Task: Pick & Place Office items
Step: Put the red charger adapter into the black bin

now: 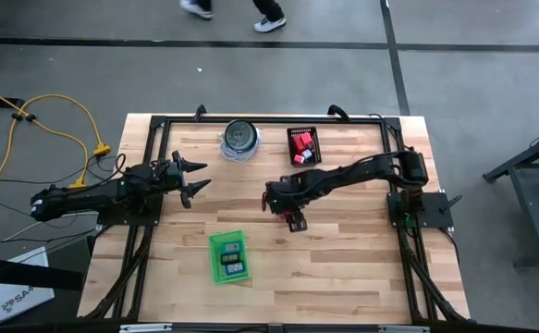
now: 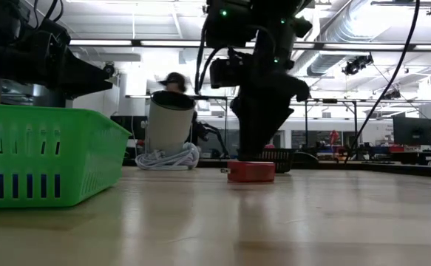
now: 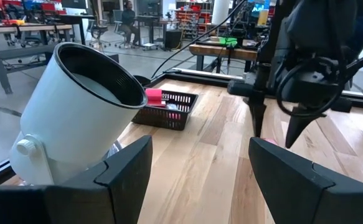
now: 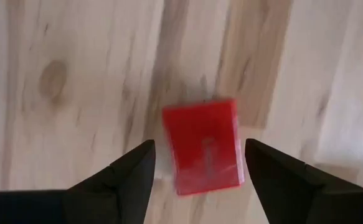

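Red block (image 4: 203, 146) flat on table (image 1: 343, 250), well right of green tray (image 1: 227, 256), between wide-open, empty right gripper (image 4: 197, 168) fingers. Lower squarely, centre, then close. Left gripper (image 1: 192, 179) open, idle.

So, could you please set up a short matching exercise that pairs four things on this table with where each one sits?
Things:
1. flat red rectangular block
2. green plastic slotted tray
3. small black mesh basket
4. white round container

Places:
A. far edge, holding red pieces
B. near side of the table, holding small items
C. on bare wood between the open right gripper's fingers
D. far edge, on a coiled white cable

Pairs: 1-C, 2-B, 3-A, 4-D
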